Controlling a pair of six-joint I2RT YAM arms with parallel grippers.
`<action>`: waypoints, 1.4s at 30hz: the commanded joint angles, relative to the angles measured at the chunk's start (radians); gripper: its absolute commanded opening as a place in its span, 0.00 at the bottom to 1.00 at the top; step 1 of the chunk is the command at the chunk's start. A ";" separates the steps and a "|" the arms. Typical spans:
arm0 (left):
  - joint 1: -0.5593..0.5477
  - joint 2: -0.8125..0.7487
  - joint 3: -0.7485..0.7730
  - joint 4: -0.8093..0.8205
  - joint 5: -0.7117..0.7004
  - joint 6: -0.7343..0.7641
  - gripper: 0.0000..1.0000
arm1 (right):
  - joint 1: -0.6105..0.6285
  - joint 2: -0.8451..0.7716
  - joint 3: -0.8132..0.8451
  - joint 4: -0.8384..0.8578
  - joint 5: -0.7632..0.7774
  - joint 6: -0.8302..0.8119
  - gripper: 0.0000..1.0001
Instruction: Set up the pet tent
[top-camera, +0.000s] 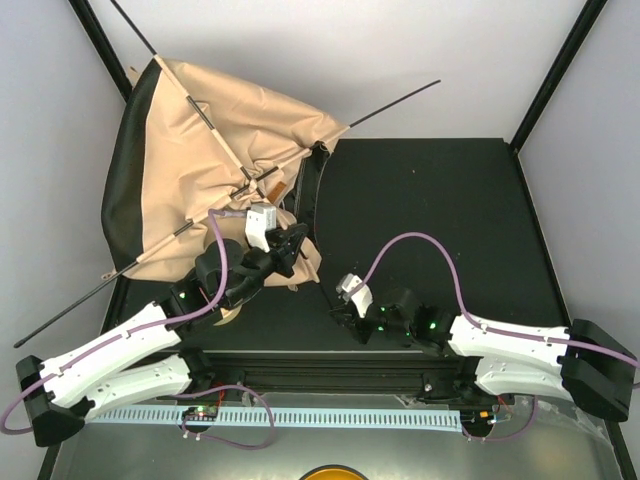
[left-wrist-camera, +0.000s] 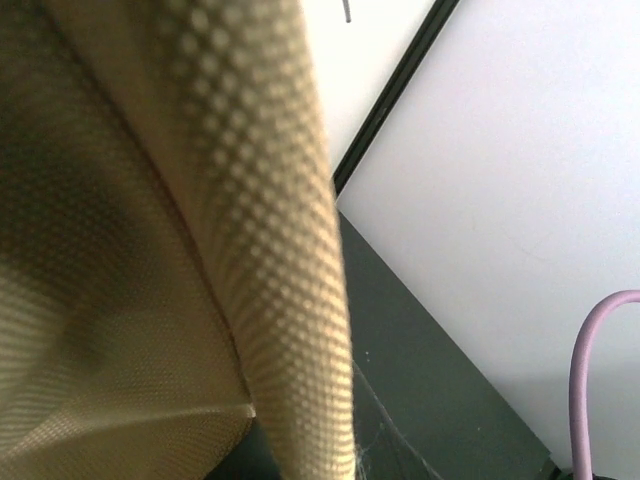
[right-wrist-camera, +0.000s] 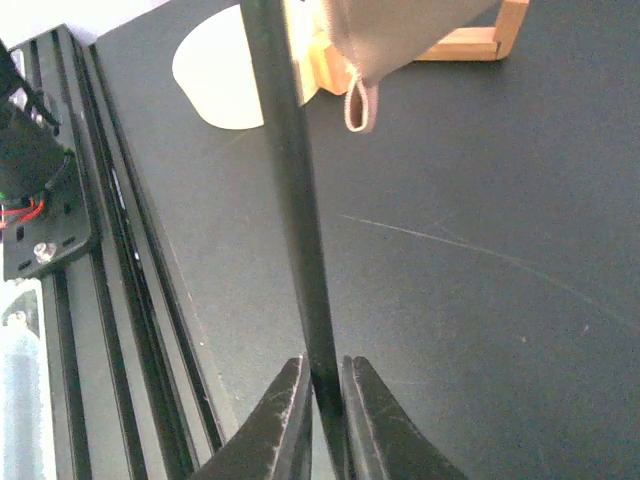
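The tent (top-camera: 205, 140) lies slumped ahead of the right claw (right-wrist-camera: 325, 400), which is pinched on its thin, springy, likely slippery pole (right-wrist-camera: 290, 200); the left claw (top-camera: 287, 246) is closed within soft, light canvas; poles are best gripped near their ends.

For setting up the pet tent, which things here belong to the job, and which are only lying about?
Job: pet tent; black tent pole, clamped in the right gripper.
Lying about: pale round disc; wooden frame piece, role unclear.
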 joint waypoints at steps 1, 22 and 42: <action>-0.005 -0.017 0.056 0.051 0.022 0.001 0.02 | 0.004 -0.019 0.024 0.042 0.057 -0.006 0.22; -0.005 0.030 0.062 0.047 0.057 -0.018 0.09 | 0.005 -0.053 0.045 0.026 0.090 -0.051 0.01; -0.005 0.079 0.060 0.043 0.071 -0.047 0.20 | 0.010 -0.060 0.084 0.001 0.104 -0.077 0.01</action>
